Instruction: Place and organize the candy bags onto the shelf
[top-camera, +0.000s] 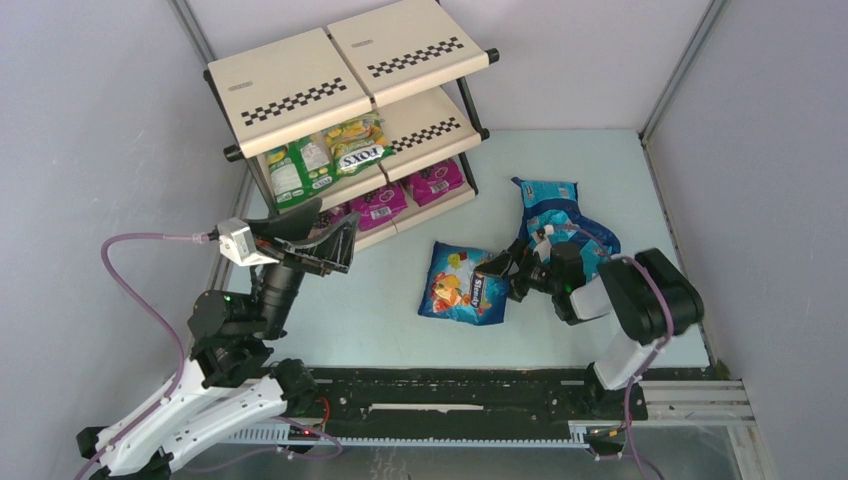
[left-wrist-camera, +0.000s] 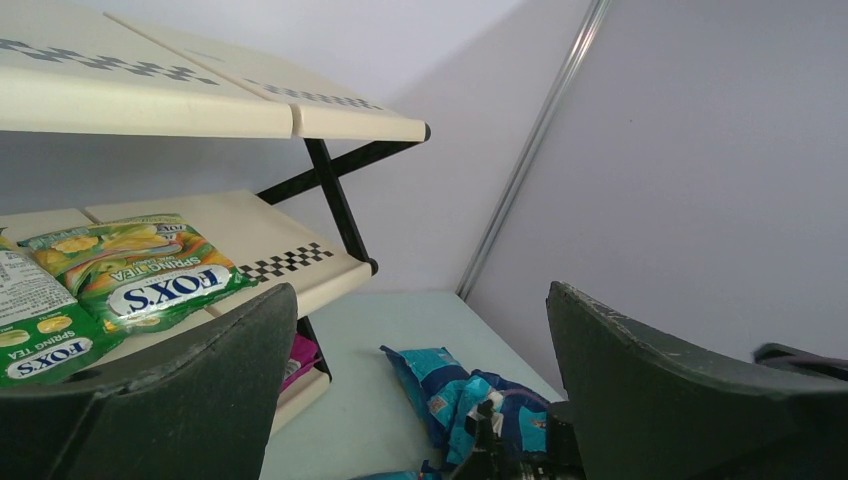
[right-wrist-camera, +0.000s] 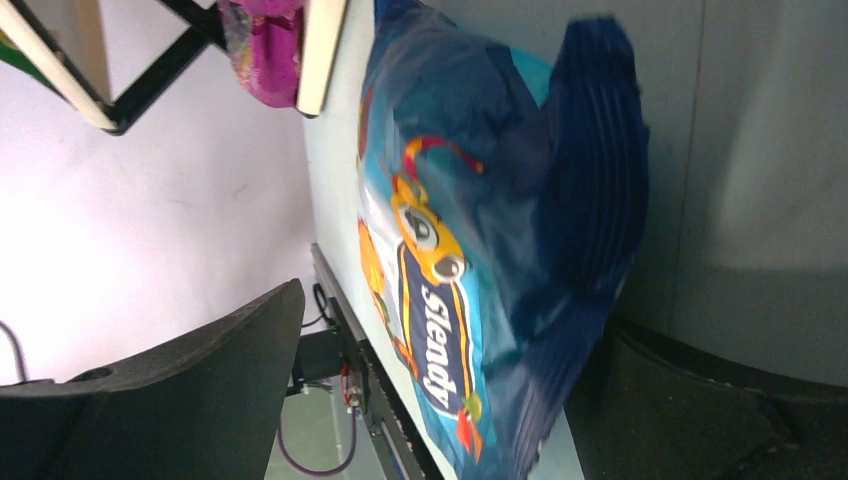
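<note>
Grey walls (top-camera: 100, 100) stand around a pale blue-green table (top-camera: 380, 330) that looks smooth and flat. At the far left stands the shelf (top-camera: 290, 85). It has three slanted levels of cream panels with black-and-white checked strips along the front. Thin black tubes hold it up.

All the candy bags are shiny plastic and a bit crinkly. The top level has no bags on it. On the left half of the middle level lie the green-yellow bags (top-camera: 325, 155), side by side and touching. The two on the left run up the slope, and the right one lies turned a little. On the bottom level the magenta bags (top-camera: 405, 195) lie in a row along the front.

The blue bag with orange fruit (top-camera: 455, 285) lies flat on the table in front of the shelf, picture side up. From above it looks almost square, so I cannot tell its long side. Its name runs from far to near along its right edge. The teal-blue bags (top-camera: 550, 205) sit in a crumpled pile on the table to the right of the shelf.

The left gripper (top-camera: 335, 222) hangs in front of the shelf's bottom level, its jaws spread wide with nothing between them. The right gripper (top-camera: 505, 277) is at the right edge of the blue bag. Its jaws are wide apart too, and the bag's edge sits between them, not squeezed.
</note>
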